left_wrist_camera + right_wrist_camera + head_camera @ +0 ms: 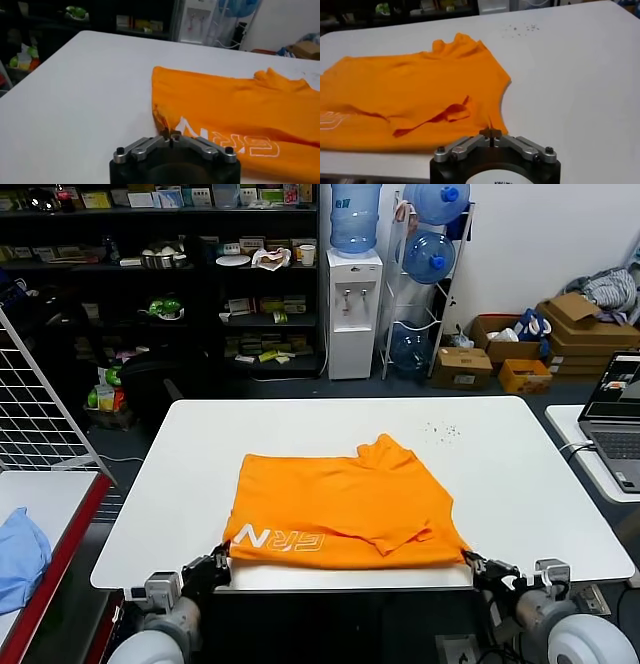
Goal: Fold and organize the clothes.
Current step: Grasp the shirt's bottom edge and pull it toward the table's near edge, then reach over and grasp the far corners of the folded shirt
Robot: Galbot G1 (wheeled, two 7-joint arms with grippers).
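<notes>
The orange T-shirt [345,504] lies partly folded on the white table [180,484], collar toward the far side, white lettering along its near left edge. My left gripper [222,559] is shut on the shirt's near left corner at the table's front edge; it also shows in the left wrist view [170,136], pinching orange fabric [240,115]. My right gripper [470,560] is shut on the near right corner; in the right wrist view [491,134] its fingertips pinch the shirt's edge [410,90].
A light blue cloth [20,554] lies on a side table at the left. A laptop [615,419] sits on a table at the right. A wire rack [35,404] stands at the left. Small specks [440,430] dot the far table.
</notes>
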